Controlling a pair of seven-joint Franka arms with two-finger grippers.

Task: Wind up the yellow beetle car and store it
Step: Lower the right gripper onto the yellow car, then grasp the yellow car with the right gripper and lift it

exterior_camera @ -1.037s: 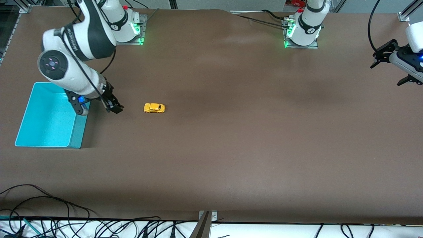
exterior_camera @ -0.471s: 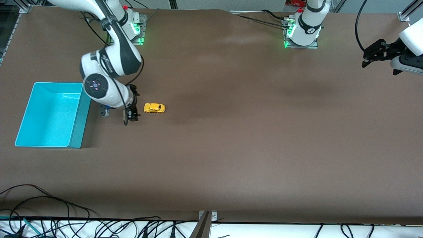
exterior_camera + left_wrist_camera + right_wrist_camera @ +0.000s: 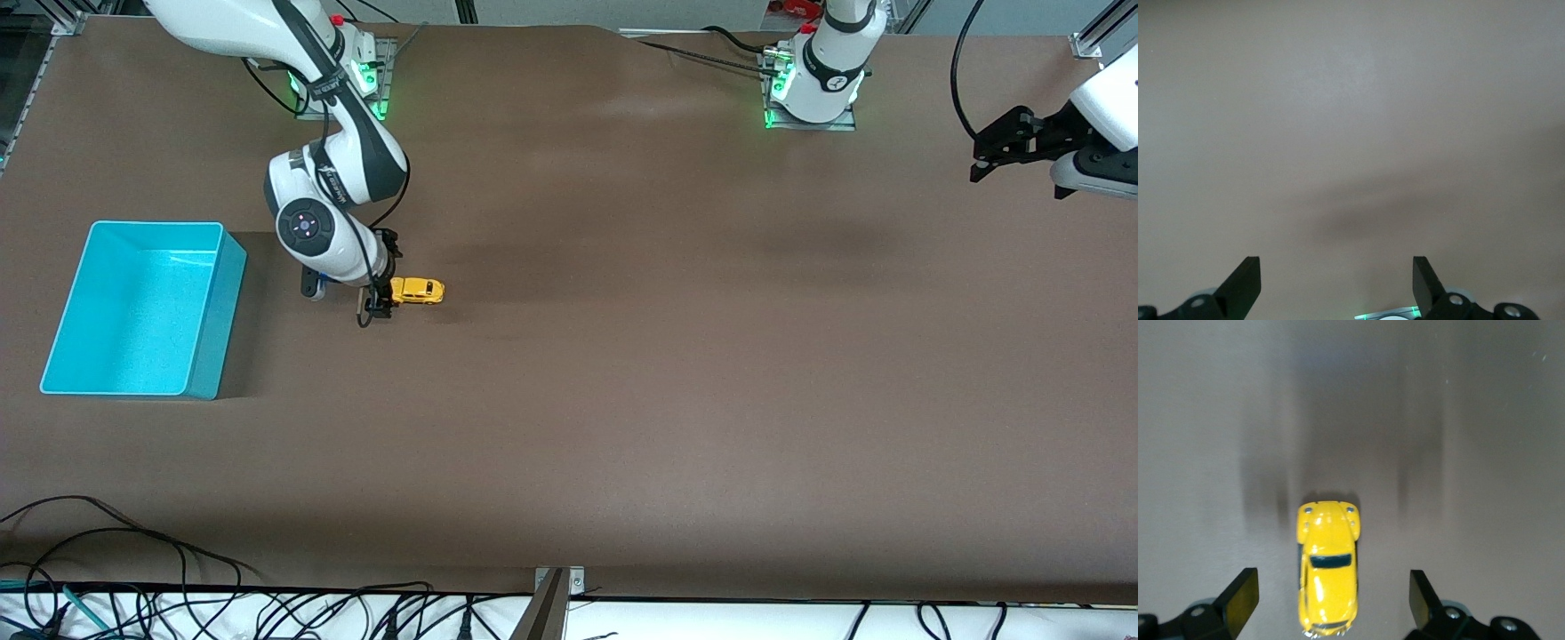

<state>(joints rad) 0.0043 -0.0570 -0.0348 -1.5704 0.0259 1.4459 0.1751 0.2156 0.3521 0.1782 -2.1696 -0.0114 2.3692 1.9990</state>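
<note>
The right arm has swung away from the big turquoise plastic bin [image 3: 133, 307] and come over to the tiny bright-yellow beetle car [image 3: 416, 291]. Its right gripper [image 3: 380, 302] now sits low at one end of the car, with its fingers spread wide and the car lying between them, not pinched yet. The car rests on the brown table [image 3: 622, 400], a little way from the bin, toward the right arm's end. Next it likely needs to squeeze the car. The left gripper [image 3: 1009, 147] waits, spread open, above the left arm's end of the table.
</note>
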